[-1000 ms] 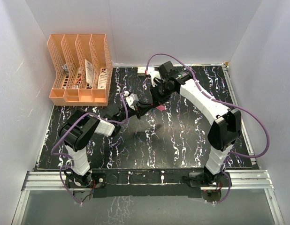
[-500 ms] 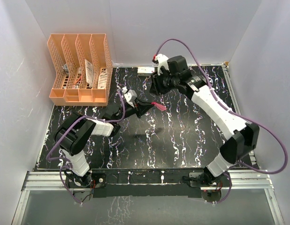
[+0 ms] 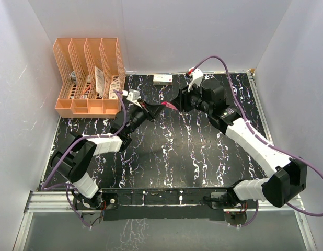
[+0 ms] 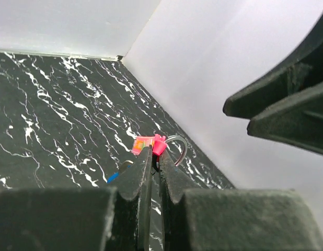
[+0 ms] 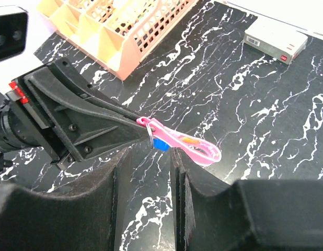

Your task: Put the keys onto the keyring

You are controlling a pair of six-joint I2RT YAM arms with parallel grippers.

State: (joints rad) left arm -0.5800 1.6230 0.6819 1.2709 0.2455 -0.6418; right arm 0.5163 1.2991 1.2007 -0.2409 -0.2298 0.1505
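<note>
My left gripper (image 3: 159, 109) is shut on the ring end of the pink-red keyring strap (image 3: 170, 107) and holds it above the table. In the left wrist view its fingertips (image 4: 155, 156) pinch the strap (image 4: 157, 145), and the thin ring (image 4: 179, 148) sticks out to the right. A blue-headed key (image 5: 161, 143) hangs on the ring (image 5: 151, 134) under the strap (image 5: 195, 147), and it also shows in the left wrist view (image 4: 113, 178). My right gripper (image 5: 148, 163) is open, with its fingers just above the key. The whitish-silver key is out of view.
An orange file organizer (image 3: 88, 78) stands at the back left and also shows in the right wrist view (image 5: 114, 31). A small grey box (image 3: 162, 78) lies at the back edge of the black marbled table (image 3: 203, 157). White walls surround the table.
My left gripper has carried the keyring up and toward the back. My right arm has swung out to the right, and its gripper now faces the keyring from the right.
</note>
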